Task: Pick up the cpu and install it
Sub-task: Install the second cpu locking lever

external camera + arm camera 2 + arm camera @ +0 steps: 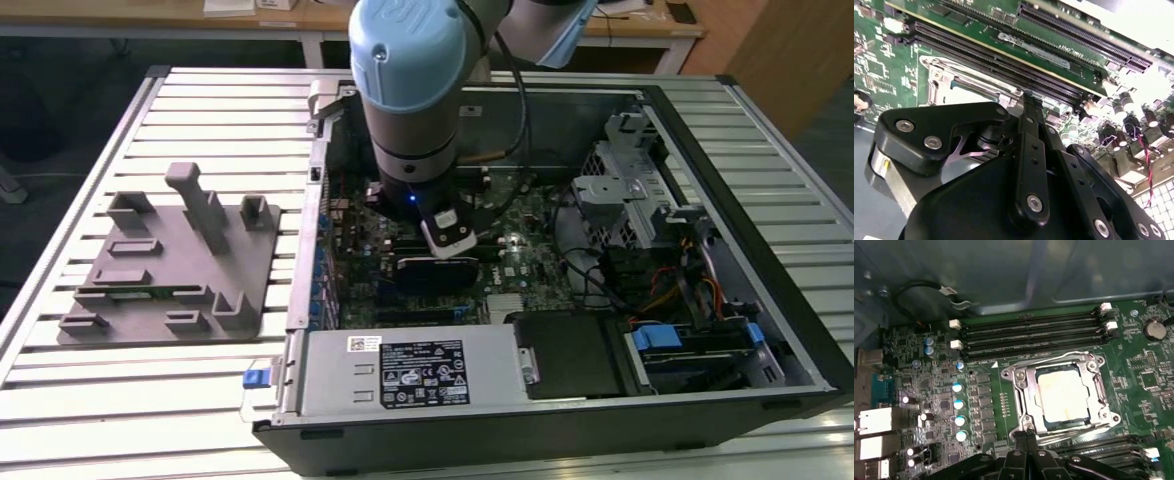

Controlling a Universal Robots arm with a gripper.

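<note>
The cpu (1061,395), a pale silver square, lies flat inside the metal-framed socket (1021,390) on the green motherboard (1144,385) in the first wrist view. My gripper (1026,436) sits just off the socket's edge, beside the frame and apart from the chip, with its black fingers pressed together and nothing between them. In the second wrist view the gripper (1029,100) reaches over part of the socket frame (941,82). From the exterior view the arm (414,90) comes straight down into the open computer case (747,300), and the gripper (434,268) hangs low over the board.
A grey plastic fixture tray (167,265) lies on the slatted table at the exterior view's left. Inside the case are the power supply (400,370), a drive cage (627,190) and loose cables (667,290). Memory slots (1029,332) run along two opposite sides of the socket.
</note>
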